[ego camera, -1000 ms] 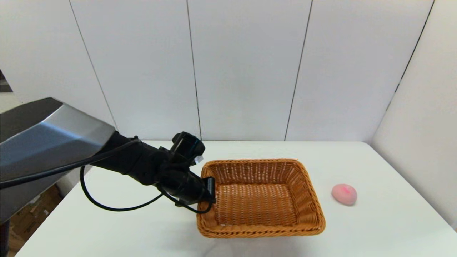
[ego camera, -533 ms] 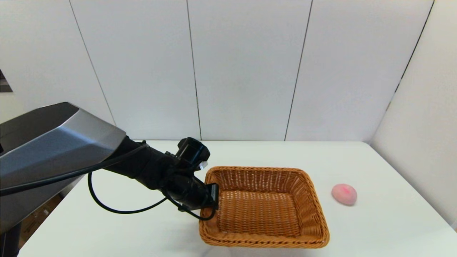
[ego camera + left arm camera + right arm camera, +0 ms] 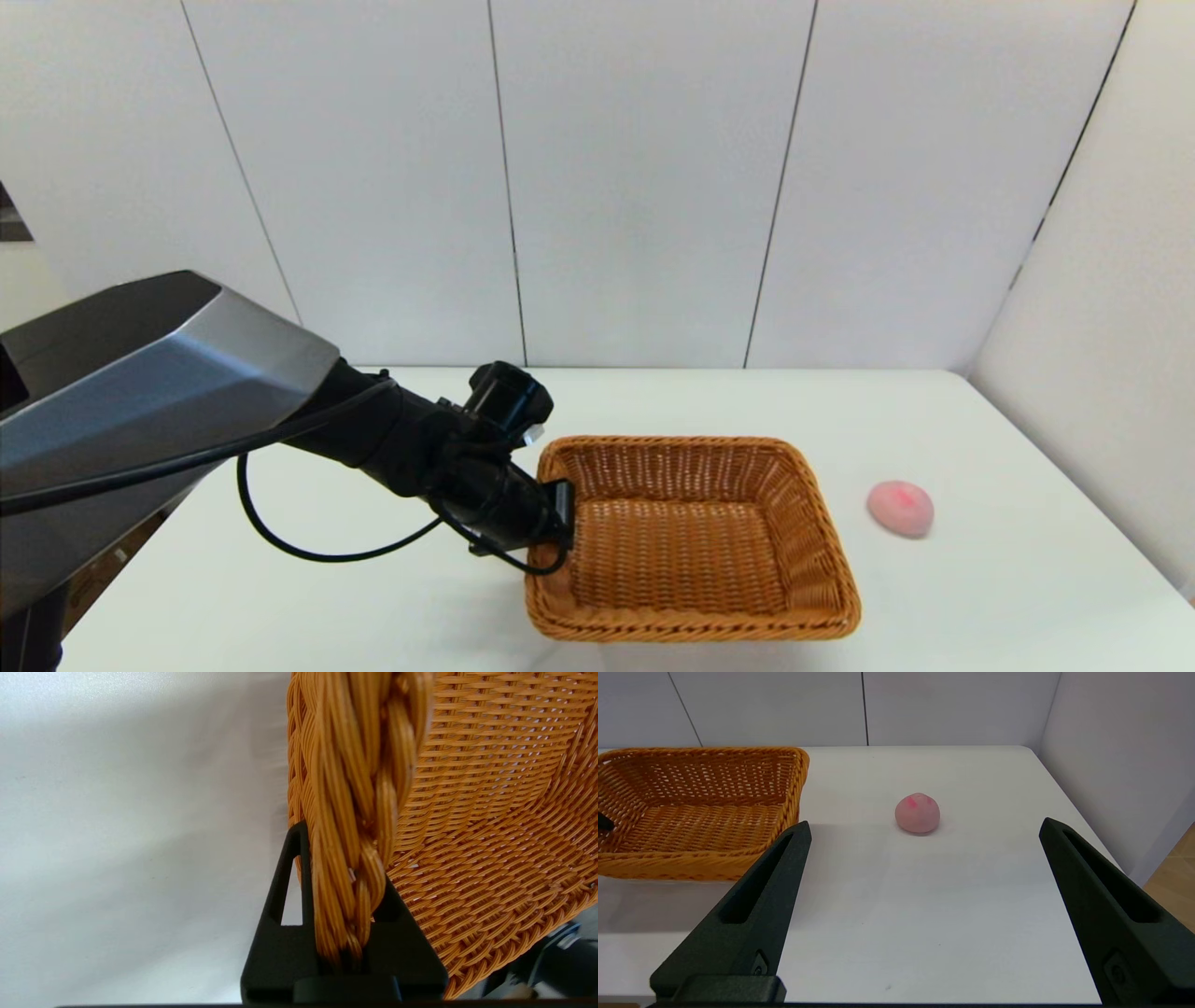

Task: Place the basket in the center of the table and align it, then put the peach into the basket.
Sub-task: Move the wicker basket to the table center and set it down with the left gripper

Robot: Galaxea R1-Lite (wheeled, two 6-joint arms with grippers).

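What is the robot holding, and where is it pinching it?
The left gripper jaws pinch the basket by its braided left rim; the right gripper holds nothing.

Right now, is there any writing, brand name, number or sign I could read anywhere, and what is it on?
None: no readable text in any view.
The basket, the peach, the table, the wall panels and the left end effector gripping the basket's rim carry no words, labels or numbers.

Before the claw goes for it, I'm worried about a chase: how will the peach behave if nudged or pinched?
The peach is rounded and sits free on the bare table, so a nudge would probably roll it. Its smooth curved skin might slip from the open right claw unless pinched across its middle.
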